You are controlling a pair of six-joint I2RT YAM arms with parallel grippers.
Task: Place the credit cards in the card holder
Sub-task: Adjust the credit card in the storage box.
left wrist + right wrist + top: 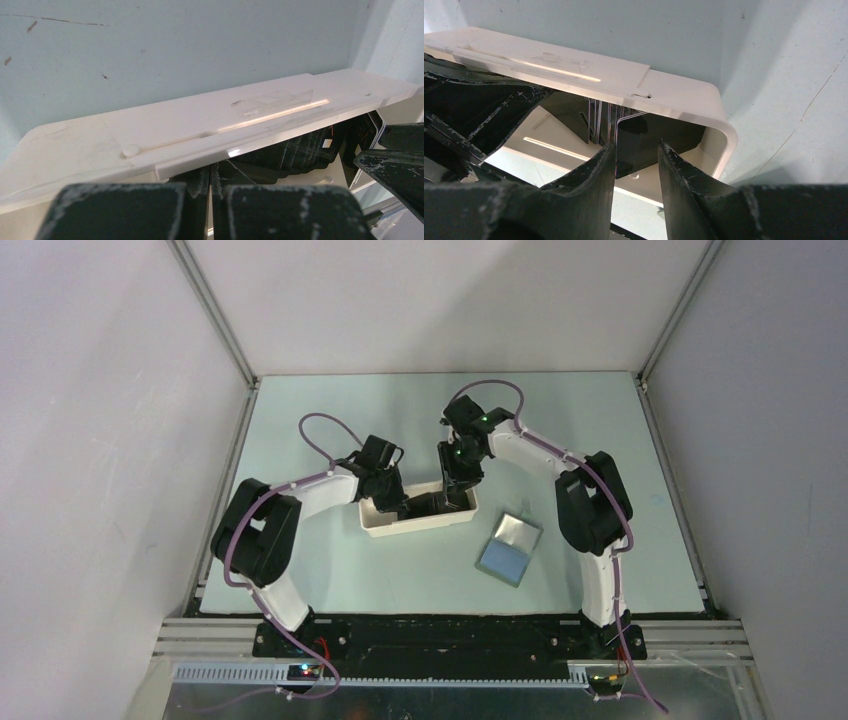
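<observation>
Reaching into the white tray (674,92) with the right pincer (636,150), jaws apart at the upright credit cards (646,132). Holding the left pincer (209,187) pressed together alongside. Spotting the card holder (510,548) open on the worktop (350,570) nearby.

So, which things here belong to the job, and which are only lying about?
For the job: cards; card holder, lying open.
Only lying about: tray that holds the cards; table.
</observation>
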